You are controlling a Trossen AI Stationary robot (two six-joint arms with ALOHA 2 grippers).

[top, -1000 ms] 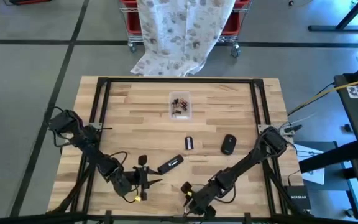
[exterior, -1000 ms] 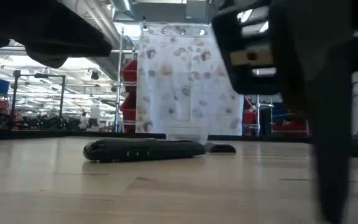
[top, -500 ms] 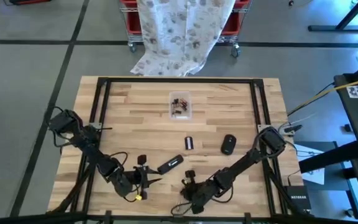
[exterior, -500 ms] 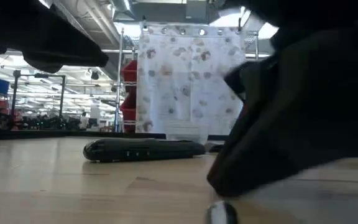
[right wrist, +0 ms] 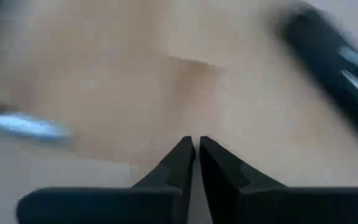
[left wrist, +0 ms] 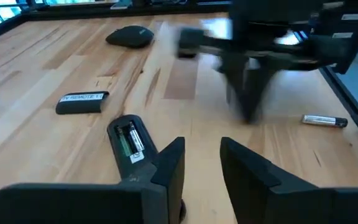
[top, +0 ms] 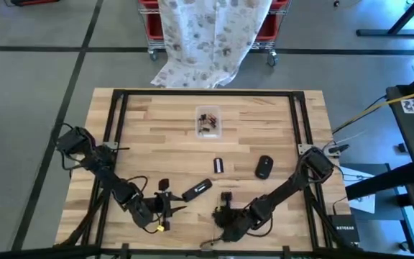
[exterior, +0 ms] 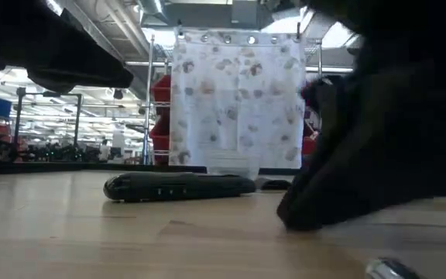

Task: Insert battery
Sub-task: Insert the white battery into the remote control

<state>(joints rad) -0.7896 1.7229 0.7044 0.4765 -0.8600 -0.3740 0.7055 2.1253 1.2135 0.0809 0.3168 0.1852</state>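
Right claw [right wrist: 196, 144] closed, battery [left wrist: 325, 121] beside, remote [left wrist: 129, 139] near.

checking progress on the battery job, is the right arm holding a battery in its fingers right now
No, the right gripper has its fingers closed together with nothing between them, and a loose battery lies on the table.

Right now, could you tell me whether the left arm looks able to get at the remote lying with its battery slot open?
Probably yes. The left gripper has its fingers open, and the remote lies just ahead of them with nothing in between. The right gripper hovers further off.
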